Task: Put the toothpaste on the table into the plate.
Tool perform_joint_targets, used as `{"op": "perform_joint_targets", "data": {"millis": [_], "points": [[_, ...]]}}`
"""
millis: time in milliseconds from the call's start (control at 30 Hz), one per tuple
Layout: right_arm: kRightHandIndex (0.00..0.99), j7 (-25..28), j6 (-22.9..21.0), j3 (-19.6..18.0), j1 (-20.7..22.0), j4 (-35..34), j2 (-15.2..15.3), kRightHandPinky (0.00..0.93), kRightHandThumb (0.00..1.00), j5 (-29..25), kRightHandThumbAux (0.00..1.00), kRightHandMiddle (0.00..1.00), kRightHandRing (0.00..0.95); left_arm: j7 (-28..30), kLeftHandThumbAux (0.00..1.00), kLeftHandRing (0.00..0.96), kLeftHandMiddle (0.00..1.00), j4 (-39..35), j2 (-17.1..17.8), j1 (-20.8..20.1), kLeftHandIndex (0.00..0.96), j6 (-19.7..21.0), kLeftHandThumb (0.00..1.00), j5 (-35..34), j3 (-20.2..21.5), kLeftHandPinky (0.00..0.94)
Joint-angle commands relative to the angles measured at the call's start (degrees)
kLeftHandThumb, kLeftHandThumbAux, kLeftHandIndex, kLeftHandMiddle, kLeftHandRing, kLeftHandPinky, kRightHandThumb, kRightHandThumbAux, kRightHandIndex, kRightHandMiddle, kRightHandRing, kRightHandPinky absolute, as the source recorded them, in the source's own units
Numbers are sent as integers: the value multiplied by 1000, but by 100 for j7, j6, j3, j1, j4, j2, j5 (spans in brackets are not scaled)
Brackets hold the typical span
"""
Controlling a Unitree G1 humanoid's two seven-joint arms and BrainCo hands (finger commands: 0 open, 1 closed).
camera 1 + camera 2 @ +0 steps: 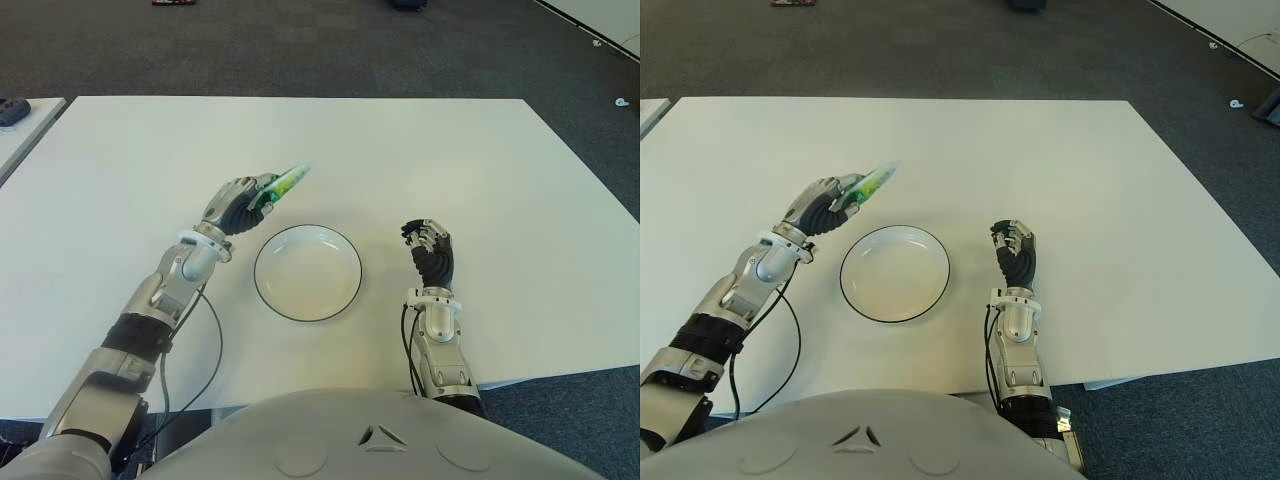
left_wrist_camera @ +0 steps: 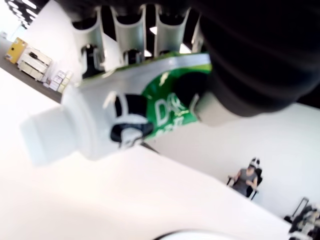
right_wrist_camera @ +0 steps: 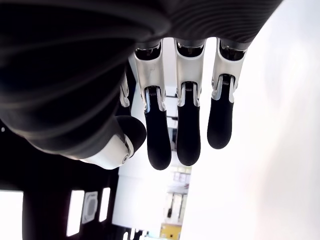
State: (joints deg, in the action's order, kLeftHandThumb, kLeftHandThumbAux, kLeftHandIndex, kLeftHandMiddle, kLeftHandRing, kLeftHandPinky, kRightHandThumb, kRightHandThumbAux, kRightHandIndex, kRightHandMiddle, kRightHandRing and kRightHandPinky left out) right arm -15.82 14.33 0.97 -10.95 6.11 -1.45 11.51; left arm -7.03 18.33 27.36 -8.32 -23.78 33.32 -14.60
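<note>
- the left hand [image 1: 232,205] holds the green and white toothpaste [image 1: 280,187], fingers wrapped round the tube, just beyond the far left rim of the plate [image 1: 345,290].
- the tube is lifted off the white table [image 1: 450,150] and slants up and away from the hand.
- the right hand [image 1: 430,250] shows to the right of the plate, fingers loosely bent and holding nothing.
</note>
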Motion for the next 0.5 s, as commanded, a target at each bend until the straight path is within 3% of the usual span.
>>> {"op": "perform_joint_targets", "data": {"millis": [33, 500], "points": [[428, 4, 0, 6, 16, 43, -33, 455, 705, 2, 730, 484, 455, -15, 702, 840, 850, -153, 25, -144, 442, -25, 725, 398, -202, 818], [428, 19, 6, 1, -11, 20, -62, 470, 705, -42, 730, 487, 464, 334, 704, 826, 836, -449, 136, 46, 442, 50, 719, 719, -480, 818]]}}
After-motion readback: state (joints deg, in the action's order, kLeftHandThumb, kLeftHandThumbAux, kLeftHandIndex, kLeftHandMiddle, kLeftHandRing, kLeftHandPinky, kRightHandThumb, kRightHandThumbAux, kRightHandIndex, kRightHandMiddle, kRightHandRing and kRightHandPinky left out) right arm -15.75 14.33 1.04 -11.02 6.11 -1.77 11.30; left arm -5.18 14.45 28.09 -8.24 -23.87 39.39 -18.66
